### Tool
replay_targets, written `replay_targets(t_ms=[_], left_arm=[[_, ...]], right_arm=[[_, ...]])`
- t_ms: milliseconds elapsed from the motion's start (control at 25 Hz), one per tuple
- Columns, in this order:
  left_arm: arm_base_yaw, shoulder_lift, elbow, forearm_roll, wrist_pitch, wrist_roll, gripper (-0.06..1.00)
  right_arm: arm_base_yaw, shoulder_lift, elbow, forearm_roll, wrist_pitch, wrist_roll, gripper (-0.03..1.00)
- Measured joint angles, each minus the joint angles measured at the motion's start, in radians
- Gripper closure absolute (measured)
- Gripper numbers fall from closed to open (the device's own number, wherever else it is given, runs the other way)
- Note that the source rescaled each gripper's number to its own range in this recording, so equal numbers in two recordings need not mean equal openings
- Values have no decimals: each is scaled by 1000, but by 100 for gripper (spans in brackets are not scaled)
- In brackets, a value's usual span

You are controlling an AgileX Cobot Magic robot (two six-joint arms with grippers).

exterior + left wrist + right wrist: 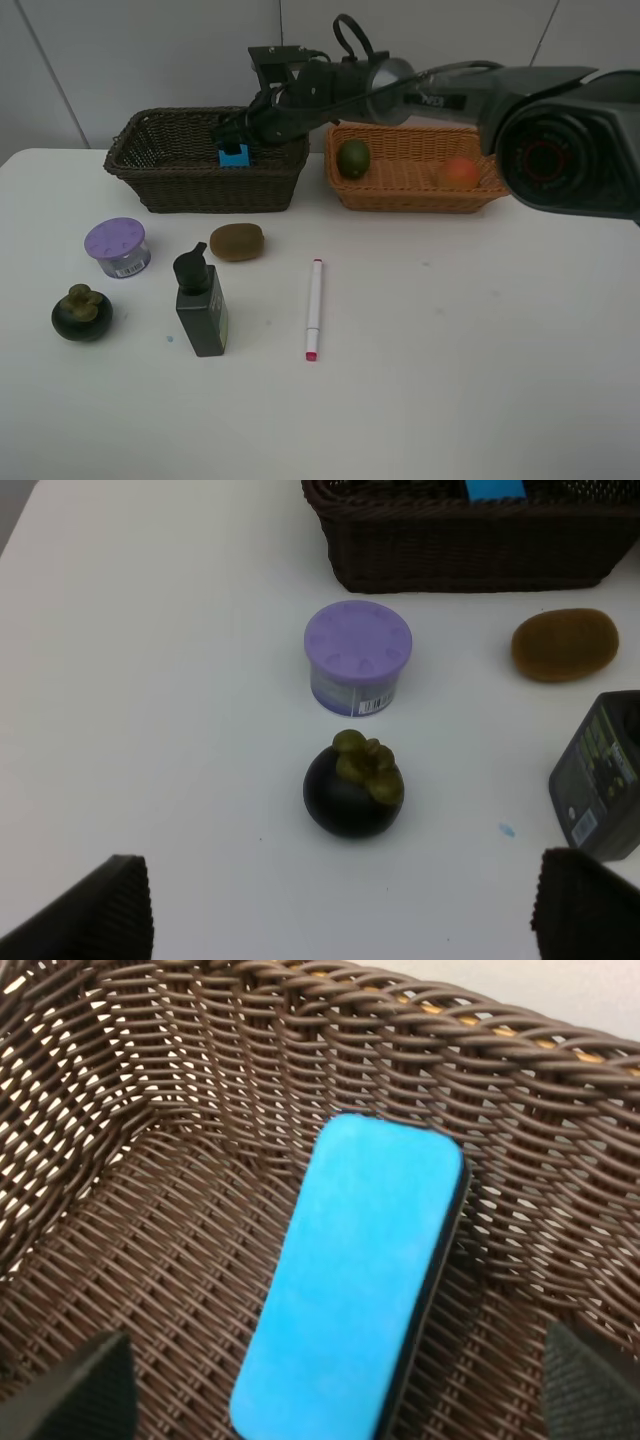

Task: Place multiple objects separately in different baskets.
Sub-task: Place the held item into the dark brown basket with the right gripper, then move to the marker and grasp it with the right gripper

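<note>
Blue eraser block (350, 1280) in dark brown basket (150, 1210), right pincer (330, 1385) wide

The dark brown basket (250, 1040) is woven wicker, its rounded strands carrying a slight sheen, and the orange-tan basket (415, 190) has the same kind of weave. The blue eraser block (350, 1270) shows a matt, finely grainy face, and the bench (450, 350) is smooth, matt white. The purple-lidded jar (357, 645) looks like matt plastic, the dark mangosteen (345, 805) smooth and faintly glossy, the brown kiwi (564, 644) dull and fuzzy, and the dark green pump bottle (202, 310) like glossy plastic.
</note>
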Motion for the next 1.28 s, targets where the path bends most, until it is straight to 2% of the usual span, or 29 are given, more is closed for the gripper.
replay_targets(t_ms=[280,520,640,760,1040,1120,1280], left_arm=[[0,0,0,0,0,0,-6],[0,0,0,0,0,0,-6],[0,0,0,0,0,0,-6],[0,0,0,0,0,0,-6],[0,0,0,0,0,0,-6],[0,0,0,0,0,0,-6],[0,0,0,0,0,0,-6]], right_arm=[[0,-9,0,0,15,0,-2],[0,-98,0,-2,141,6,-2],[0,-169,0,-16,249,58,-2],[0,-233,0,-62,406,144,-2],[0,-336,-1,-174,817,442,-2],[3,-344,-1,-218,867,508,-2],[34,-352,-1,-265,885,618,-2]])
